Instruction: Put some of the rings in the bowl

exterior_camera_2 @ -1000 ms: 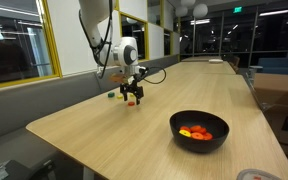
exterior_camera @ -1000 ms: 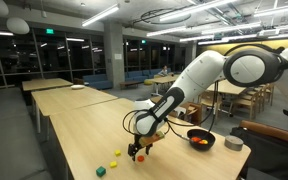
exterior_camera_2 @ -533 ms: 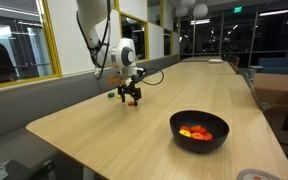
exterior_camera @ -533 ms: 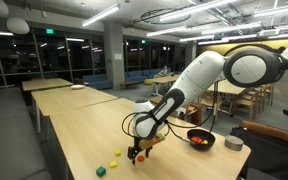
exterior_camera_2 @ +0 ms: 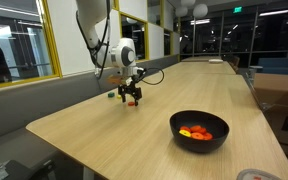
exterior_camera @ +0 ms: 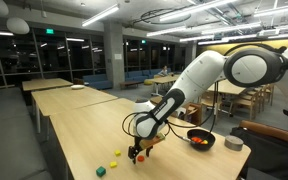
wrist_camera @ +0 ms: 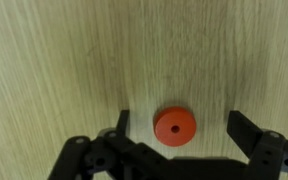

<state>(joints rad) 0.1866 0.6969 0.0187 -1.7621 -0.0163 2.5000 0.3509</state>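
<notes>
In the wrist view a small red-orange ring (wrist_camera: 174, 126) with a tiny centre hole lies flat on the wooden table, between my two black fingers and touching neither. My gripper (wrist_camera: 180, 128) is open around it. In both exterior views the gripper (exterior_camera: 137, 153) (exterior_camera_2: 131, 97) hangs low over the table with the ring (exterior_camera_2: 134, 103) just under it. The black bowl (exterior_camera_2: 199, 130) (exterior_camera: 200, 139) stands well apart and holds several orange and red rings (exterior_camera_2: 195, 132). More small pieces, yellow (exterior_camera: 117, 155) and green (exterior_camera: 100, 171), lie near the gripper.
A smaller grey round container (exterior_camera: 234, 143) stands beyond the bowl. The table edge (exterior_camera_2: 74, 150) runs close to the bench seat. Other tables and chairs fill the room behind.
</notes>
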